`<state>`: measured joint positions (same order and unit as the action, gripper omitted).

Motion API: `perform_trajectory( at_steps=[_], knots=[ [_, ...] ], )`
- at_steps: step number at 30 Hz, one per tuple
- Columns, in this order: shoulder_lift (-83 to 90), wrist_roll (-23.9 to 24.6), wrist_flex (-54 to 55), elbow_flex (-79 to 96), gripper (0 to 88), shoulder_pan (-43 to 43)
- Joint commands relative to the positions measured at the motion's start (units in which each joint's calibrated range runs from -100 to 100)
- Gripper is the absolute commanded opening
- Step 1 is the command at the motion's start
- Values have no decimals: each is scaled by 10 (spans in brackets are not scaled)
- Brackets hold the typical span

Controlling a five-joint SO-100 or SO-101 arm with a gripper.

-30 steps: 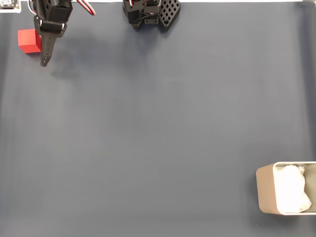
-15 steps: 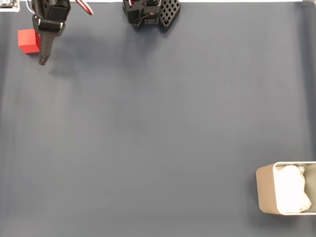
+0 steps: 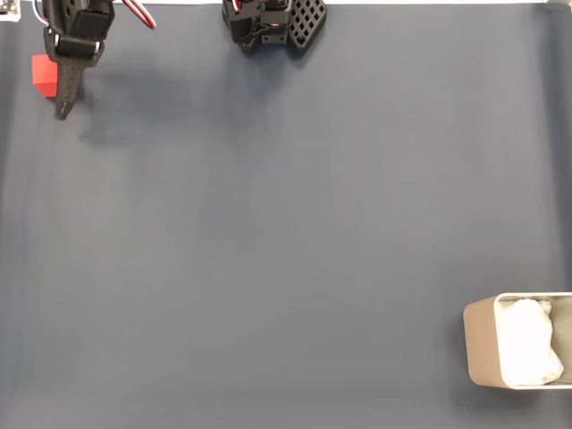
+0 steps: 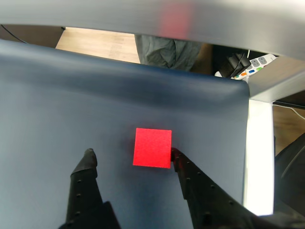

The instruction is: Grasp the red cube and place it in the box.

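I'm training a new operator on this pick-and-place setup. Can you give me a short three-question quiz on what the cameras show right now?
1. True or false: the red cube is already clamped between both fingers of the gripper.
2. In the fixed view, which corner holds the box? A) top left B) bottom right C) top right
3. Fill in: in the wrist view, one fingertip sits at the cube's ____ edge.

Key
1. False. The jaws stand open; one fingertip is at the cube's edge, the other stands clear of it.
2. B
3. Right
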<state>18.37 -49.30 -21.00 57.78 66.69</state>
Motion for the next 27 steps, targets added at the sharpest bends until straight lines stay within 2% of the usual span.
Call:
perform_trajectory(
  at_steps=[1, 16, 27],
  knots=[
    [-3, 4, 9, -33, 358, -6],
    [-3, 10, 8, -38, 345, -7],
    [-5, 4, 4, -47, 242, -9]
  ],
)
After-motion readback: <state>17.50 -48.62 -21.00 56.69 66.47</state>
